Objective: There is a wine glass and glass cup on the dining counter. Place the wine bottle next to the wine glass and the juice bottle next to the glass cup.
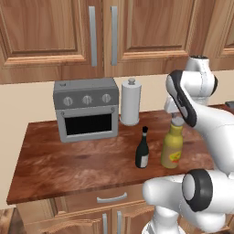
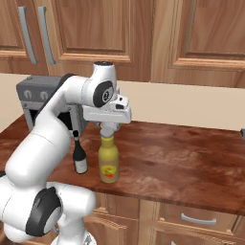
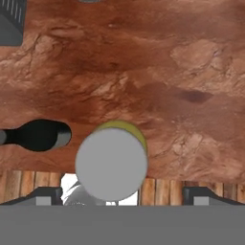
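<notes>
Mustard-yellow juice bottle (image 2: 109,164) sits upright on the reddish-brown wood-grain counter (image 2: 182,158), near the front edge, and the gripper (image 2: 108,130) is parked straight above its pale cap. From the right base view the hand points down with the cap just under it; I can't tell whether it touches. In the hand view the juice bottle (image 3: 113,161) is seen from the top: a big grey disc of a cap with a sliver of yellow shoulder peeking out behind, sitting between the two dark finger tips (image 3: 48,195), which are way out to either side, well clear of the cap. So the jaws are spread wide, gripping nothing.

The wine bottle (image 1: 142,150), small, dark and slim with a pale label, stands just beside the juice bottle (image 1: 172,146) on its left in the left base view, apart from it. In the hand view the wine bottle (image 3: 37,135) shows as a black shape off to the left of the cap.

The left base view also gets the back of the counter: a grey toaster oven (image 1: 86,109) with three knobs and a white paper towel roll (image 1: 130,102) right next to it, wooden cabinets (image 1: 55,32) above. There the arm's forearm covers most of the hand. In the right base view the arm hides most of the toaster oven (image 2: 38,95), but the hand-over-cap lineup is clear.
</notes>
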### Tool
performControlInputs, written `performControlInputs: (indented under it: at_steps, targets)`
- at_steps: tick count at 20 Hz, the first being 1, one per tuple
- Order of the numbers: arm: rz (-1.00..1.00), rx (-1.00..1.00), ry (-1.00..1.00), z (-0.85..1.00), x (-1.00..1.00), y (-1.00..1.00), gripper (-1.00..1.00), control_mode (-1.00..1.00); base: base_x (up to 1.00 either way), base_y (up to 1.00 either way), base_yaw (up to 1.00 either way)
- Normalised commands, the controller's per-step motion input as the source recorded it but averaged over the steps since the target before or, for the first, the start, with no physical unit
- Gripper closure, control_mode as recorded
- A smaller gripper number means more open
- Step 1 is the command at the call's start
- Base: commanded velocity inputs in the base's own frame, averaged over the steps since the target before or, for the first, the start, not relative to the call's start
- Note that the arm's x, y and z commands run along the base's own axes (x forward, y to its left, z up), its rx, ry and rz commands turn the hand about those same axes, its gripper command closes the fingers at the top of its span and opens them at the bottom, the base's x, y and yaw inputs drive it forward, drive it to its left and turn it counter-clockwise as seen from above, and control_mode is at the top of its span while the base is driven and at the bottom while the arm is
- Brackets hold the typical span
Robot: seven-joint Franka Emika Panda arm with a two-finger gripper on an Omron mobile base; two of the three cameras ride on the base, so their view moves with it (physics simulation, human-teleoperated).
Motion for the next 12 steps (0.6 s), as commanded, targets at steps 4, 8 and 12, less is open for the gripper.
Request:
performControlInputs:
  at_steps: [4,8,12]
  targets:
    - [0.00,0.00,-0.02,-0.16,-0.02,0.00,-1.00,-1.00,0.00,0.00,0.00]
    - [0.00,0.00,0.00,-0.18,0.07,0.00,-1.00,-1.00,0.00,0.00,0.00]
    - [-0.01,0.00,0.05,-0.19,0.14,0.00,-1.00,-1.00,0.00,0.00,0.00]
